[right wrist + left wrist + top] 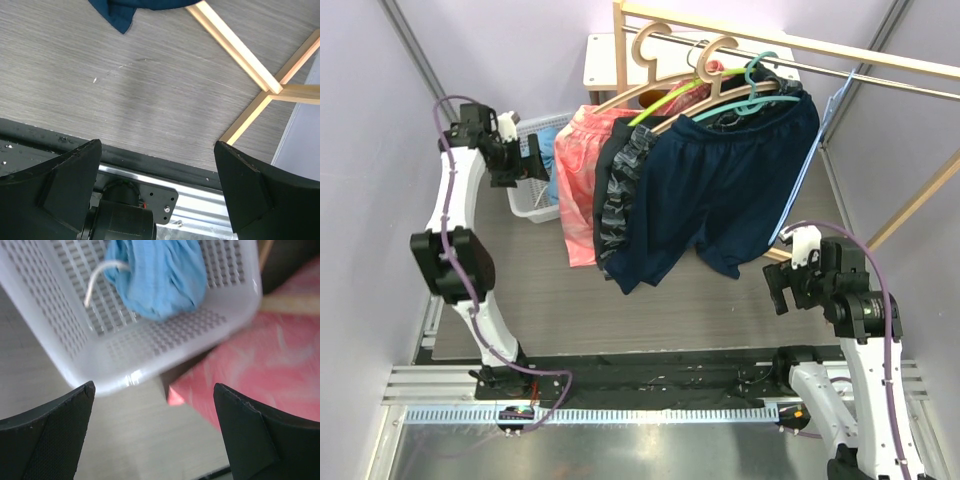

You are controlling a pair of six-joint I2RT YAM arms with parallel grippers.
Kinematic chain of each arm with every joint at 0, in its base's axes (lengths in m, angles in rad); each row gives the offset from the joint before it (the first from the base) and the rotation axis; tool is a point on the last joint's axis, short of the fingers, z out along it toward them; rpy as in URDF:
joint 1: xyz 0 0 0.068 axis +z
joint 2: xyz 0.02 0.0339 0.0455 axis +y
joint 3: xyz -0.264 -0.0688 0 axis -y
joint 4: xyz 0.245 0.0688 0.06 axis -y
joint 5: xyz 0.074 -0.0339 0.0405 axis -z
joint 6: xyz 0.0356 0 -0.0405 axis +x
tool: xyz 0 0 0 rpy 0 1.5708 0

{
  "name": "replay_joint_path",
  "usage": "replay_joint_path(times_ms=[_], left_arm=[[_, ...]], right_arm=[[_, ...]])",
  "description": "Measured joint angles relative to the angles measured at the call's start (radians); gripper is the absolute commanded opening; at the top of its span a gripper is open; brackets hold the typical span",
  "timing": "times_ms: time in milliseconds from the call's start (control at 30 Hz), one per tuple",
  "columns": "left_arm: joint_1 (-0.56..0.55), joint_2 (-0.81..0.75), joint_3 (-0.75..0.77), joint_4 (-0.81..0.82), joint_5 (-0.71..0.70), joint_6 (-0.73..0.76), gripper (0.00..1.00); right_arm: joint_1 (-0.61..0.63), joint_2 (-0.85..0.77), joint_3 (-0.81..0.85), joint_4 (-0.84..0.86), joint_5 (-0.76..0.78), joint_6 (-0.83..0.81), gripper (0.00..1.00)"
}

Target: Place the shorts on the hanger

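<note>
Over the basket (125, 375): our left gripper (155, 440) hangs with jaws wide, holding nothing.
Shorts (160, 275): in the basket, just ahead of that gripper, bunched in a ball with no clear long side.
Right gripper (157, 195): wide too, empty, far from the shorts.
Hanger (826, 125): on the rack (880, 55), near our right arm.
Nearer arm: we think left.

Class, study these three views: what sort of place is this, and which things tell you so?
Probably a robot test cell staged as a laundry corner: left arm and right arm, a wooden rack hung with navy shorts, a white basket holding the light-blue shorts.
</note>
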Motion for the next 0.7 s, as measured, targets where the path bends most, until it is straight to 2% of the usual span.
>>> replay_joint_path(times_ms=[300, 367, 433, 467, 533, 567, 667, 700], left_arm=[[-0.067, 0.425, 0.286, 0.133, -0.071, -0.017, 1.00], [-0.087, 0.497, 0.310, 0.155, -0.077, -0.019, 0.96], [-0.109, 0.554, 0.322, 0.169, -0.085, -0.022, 0.87], [-0.117, 0.574, 0.323, 0.176, -0.087, -0.025, 0.86], [-0.135, 0.609, 0.323, 0.184, -0.094, -0.024, 0.63], [-0.139, 0.609, 0.323, 0.185, -0.104, -0.027, 0.44], [-0.141, 0.605, 0.332, 0.195, -0.090, -0.029, 0.15], [-0.142, 0.605, 0.332, 0.198, -0.089, -0.027, 0.00]], right_arm=[[0.000, 0.042, 0.008, 0.003, -0.018, -0.060, 1.00], [0.000, 0.054, 0.020, -0.004, -0.023, -0.071, 1.00], [0.000, 0.061, 0.036, -0.011, -0.034, -0.083, 1.00], [0.000, 0.065, 0.045, -0.017, -0.041, -0.090, 1.00], [0.000, 0.067, 0.063, -0.026, -0.064, -0.106, 1.00], [0.000, 0.068, 0.068, -0.027, -0.071, -0.112, 1.00], [0.000, 0.072, 0.084, -0.035, -0.089, -0.125, 1.00], [0.000, 0.076, 0.087, -0.037, -0.093, -0.127, 1.00]])
